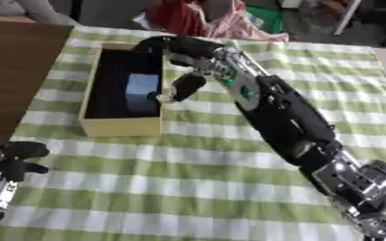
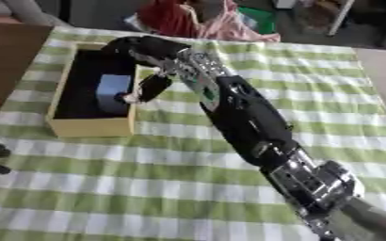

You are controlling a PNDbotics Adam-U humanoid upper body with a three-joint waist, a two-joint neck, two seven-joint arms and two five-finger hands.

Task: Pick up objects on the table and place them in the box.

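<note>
A tan box [image 1: 122, 126] with a dark inside stands at the table's far left. A blue block [image 1: 142, 88] rests inside it, against the right wall. My right arm reaches in from the lower right, and my right hand [image 1: 186, 86] hangs over the box's right rim. Its fingers are relaxed and reach sideways, with a fingertip [image 1: 165, 97] right beside the block. The fingers do not curl round the block. My left hand [image 1: 17, 159] idles at the lower left edge, fingers relaxed and holding nothing.
A green and white checked cloth [image 1: 172, 188] covers the table. A brown wooden surface [image 1: 15, 75] lies left of the box. Red and pink fabric [image 1: 200, 19] sits beyond the far edge.
</note>
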